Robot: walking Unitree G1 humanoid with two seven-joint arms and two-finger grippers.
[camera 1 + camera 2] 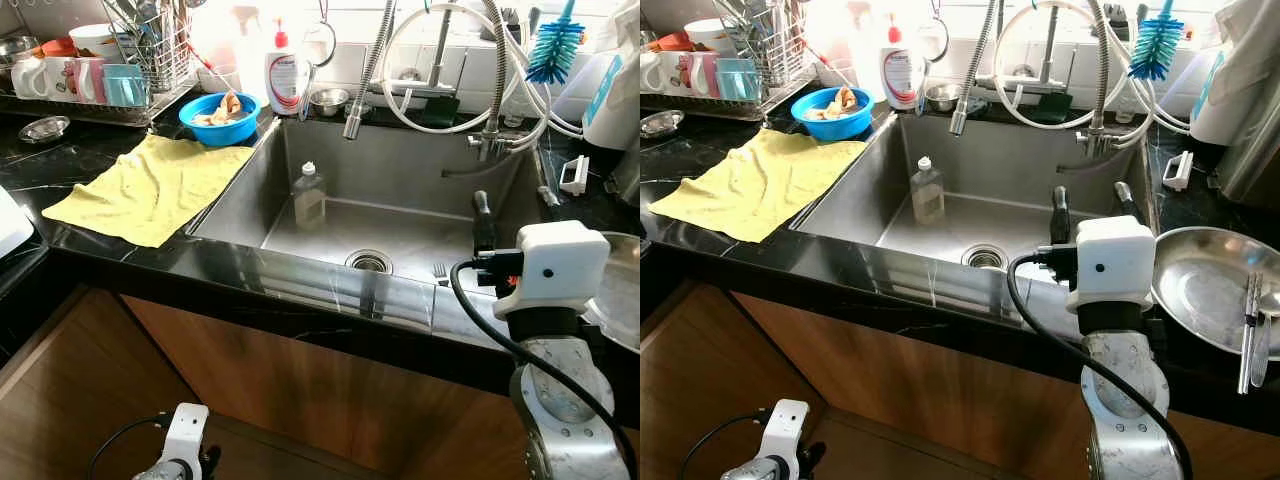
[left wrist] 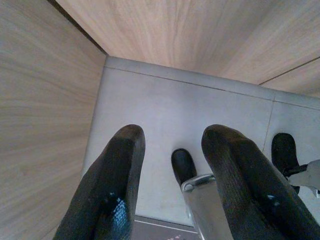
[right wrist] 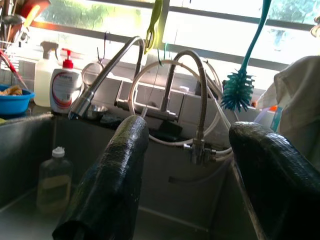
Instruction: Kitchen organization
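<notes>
One bottle in sink, right tool above

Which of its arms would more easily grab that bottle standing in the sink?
Probably the right. Its tool is open and raised over the sink's front edge, facing the bottle. The left tool hangs low by the cupboard, pointing at the floor.

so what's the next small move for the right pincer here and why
Probably ease the right pincer down toward the clear bottle standing upright in the sink. The pincer is open and empty, raised over the sink's right side, and the bottle is the one upright item inside. The left pincer hangs idle, open, by the cabinet.
</notes>
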